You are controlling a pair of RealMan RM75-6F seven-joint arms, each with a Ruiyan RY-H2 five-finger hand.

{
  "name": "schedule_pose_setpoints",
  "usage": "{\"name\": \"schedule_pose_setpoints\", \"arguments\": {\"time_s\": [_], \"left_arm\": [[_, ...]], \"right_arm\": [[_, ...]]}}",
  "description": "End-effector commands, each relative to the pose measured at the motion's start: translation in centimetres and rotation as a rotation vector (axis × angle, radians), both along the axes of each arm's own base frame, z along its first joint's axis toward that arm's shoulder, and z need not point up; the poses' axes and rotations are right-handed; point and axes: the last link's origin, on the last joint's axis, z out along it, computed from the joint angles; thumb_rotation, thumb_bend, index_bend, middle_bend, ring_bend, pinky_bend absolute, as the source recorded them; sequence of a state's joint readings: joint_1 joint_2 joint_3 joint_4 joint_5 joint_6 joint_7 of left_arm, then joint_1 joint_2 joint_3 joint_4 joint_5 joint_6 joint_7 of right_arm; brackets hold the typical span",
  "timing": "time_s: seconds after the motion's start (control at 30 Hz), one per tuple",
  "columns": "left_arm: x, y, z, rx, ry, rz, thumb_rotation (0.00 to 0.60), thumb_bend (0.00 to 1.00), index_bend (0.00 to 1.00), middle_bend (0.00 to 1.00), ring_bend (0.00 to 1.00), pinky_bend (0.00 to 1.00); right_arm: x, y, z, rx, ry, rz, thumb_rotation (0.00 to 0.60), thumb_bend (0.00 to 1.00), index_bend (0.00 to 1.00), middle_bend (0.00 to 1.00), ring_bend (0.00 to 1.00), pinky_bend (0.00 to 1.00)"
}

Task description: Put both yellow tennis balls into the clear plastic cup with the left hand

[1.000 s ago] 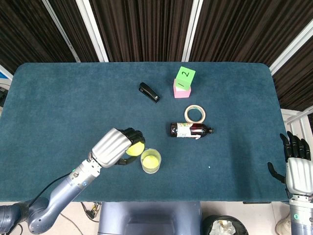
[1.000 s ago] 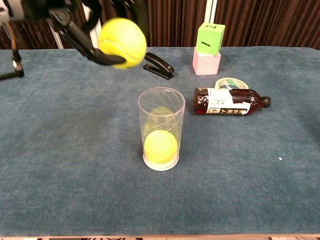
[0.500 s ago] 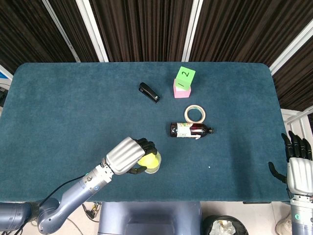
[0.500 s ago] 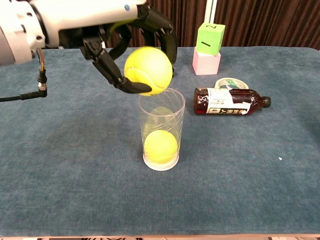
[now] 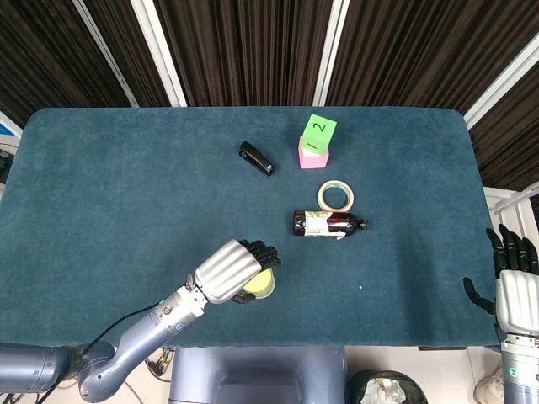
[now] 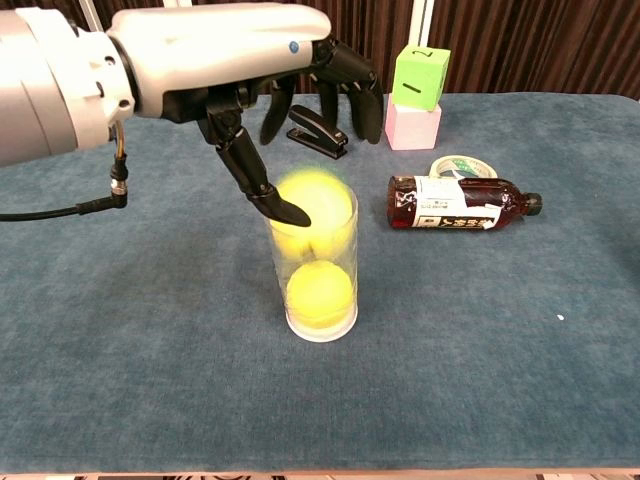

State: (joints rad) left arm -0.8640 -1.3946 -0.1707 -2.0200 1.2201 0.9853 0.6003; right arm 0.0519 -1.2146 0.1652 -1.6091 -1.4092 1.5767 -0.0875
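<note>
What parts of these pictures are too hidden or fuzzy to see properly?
- Head view: the left hand covers most of the clear plastic cup; its contents are hidden.
- Chest view: the upper yellow tennis ball is motion-blurred, so whether the fingers touch it is unclear.
- Head view: the right hand is cut off by the frame edge.
- Brown bottle: label print too small to read.
</note>
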Motion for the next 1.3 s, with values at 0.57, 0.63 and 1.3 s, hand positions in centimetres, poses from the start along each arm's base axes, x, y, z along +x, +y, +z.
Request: {"name": "schedule_pose_setpoints", "arguments": {"time_s": [0.57, 0.63, 1.3], "left_arm": [[-7.3, -2.5, 6.9, 0.51, 0.205, -0.069, 0.6, 0.03, 0.24, 0.13, 0.15, 0.36], [-9.3, -3.2, 7.6, 0.532, 0.225, -0.019, 0.6, 0.03, 0.22, 0.09, 0.13, 0.37], [-24.0, -6.7, 12.1, 0.633, 0.3, 0.527, 0.6, 0.03, 0.15, 0.01, 0.02, 0.21]], "right_arm": [[0.1, 0.0, -0.2, 0.018, 0.002, 0.004, 0.6, 0.35, 0.09, 0.0, 0.0, 0.0], [0.1, 0.0, -0.2, 0.019, 0.003, 0.007, 0.6, 0.35, 0.09, 0.0, 0.0, 0.0], [0.6, 0.2, -0.5, 0.101, 0.023, 0.102, 0.6, 0.35, 0.09, 0.0, 0.0, 0.0]]}}
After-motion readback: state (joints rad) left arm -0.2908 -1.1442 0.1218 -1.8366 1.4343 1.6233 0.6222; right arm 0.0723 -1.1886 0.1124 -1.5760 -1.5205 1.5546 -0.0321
